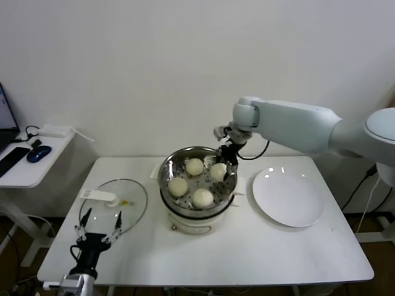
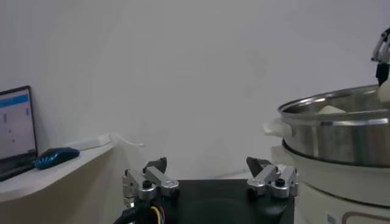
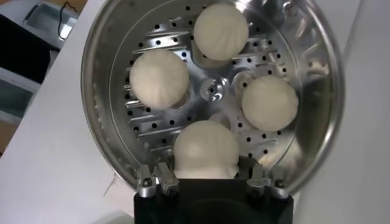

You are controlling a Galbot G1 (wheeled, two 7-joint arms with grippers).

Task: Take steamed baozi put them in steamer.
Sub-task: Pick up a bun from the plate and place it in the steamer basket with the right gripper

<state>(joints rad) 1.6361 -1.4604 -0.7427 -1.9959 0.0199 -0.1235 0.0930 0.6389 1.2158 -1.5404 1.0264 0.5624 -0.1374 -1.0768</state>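
A: The right gripper (image 1: 223, 161) reaches over the steamer's far rim, its fingers drawn in against the sides of one baozi (image 3: 205, 149).

B: And what's in the steamer (image 1: 165, 176)?

A: Four steamed baozi (image 1: 202, 197) on the perforated floor, apart from each other. The white plate (image 1: 287, 197) beside it holds nothing.

B: The other arm?

A: The left gripper (image 1: 99, 226) waits with jaws spread wide at the near table edge, by the glass lid (image 1: 133, 203).

White, rounded right arm (image 1: 296, 126); black pincers with silver, screwed finger joints, coloured wires.
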